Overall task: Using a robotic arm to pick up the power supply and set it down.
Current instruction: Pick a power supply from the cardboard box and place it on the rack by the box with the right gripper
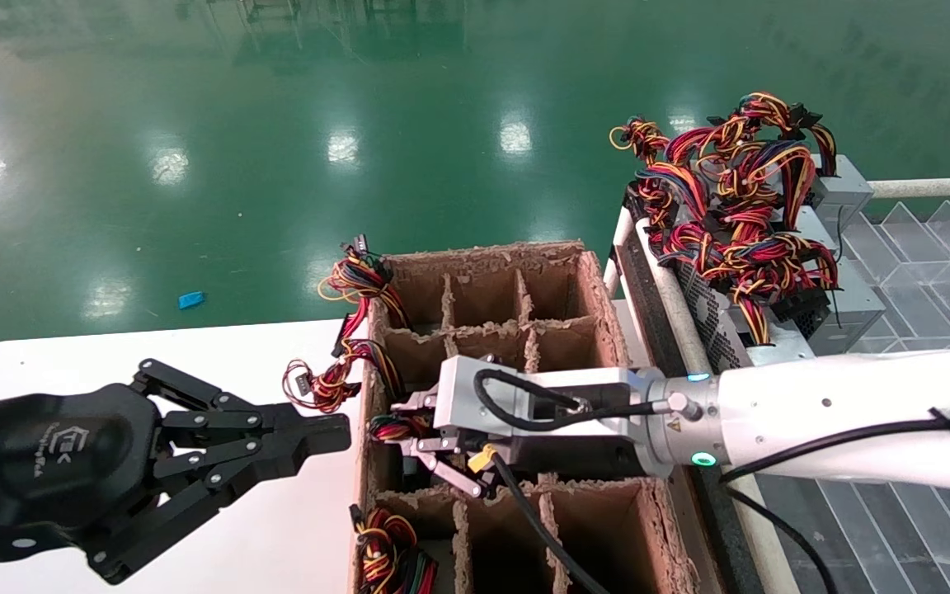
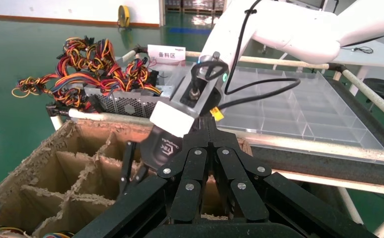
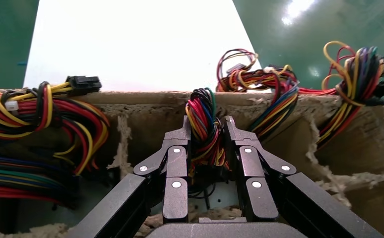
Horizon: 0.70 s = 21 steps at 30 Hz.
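Right gripper (image 3: 206,144) down in the cardboard divider box (image 1: 599,313), fingers pinched on the wire bundle (image 3: 205,124) of a power supply (image 3: 215,198) sunk in its cell. Grasp looks made; lift-out and set-down not yet done. Left gripper (image 1: 310,437) parked over the white table (image 1: 112,355), fingers nearly together, empty.

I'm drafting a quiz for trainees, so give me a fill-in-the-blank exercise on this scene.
1. The right end effector grips a bundle of ____.
2. That multicoloured wire bundle sits inside the brown ____ divider box.
3. The black left end effector hovers over the ____ table.

Missing: wires; cardboard; white
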Available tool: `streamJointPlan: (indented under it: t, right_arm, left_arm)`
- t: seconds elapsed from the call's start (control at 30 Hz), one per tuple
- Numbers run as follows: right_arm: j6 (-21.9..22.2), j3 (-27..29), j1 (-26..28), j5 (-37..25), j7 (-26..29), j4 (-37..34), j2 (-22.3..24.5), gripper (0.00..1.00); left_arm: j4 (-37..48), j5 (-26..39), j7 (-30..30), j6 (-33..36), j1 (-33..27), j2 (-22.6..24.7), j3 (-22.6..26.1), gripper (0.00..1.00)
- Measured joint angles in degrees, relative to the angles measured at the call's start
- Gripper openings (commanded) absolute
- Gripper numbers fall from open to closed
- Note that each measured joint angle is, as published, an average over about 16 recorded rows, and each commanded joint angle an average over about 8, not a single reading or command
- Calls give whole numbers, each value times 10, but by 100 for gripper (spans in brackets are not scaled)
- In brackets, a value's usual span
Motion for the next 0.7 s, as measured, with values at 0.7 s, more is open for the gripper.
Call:
streamJointPlan:
  t: [0.7]
  right_arm:
    - [-119,46,141,86,-173,5,34,0]
  left_arm:
    - [0,0,0,0,0,0,0,0]
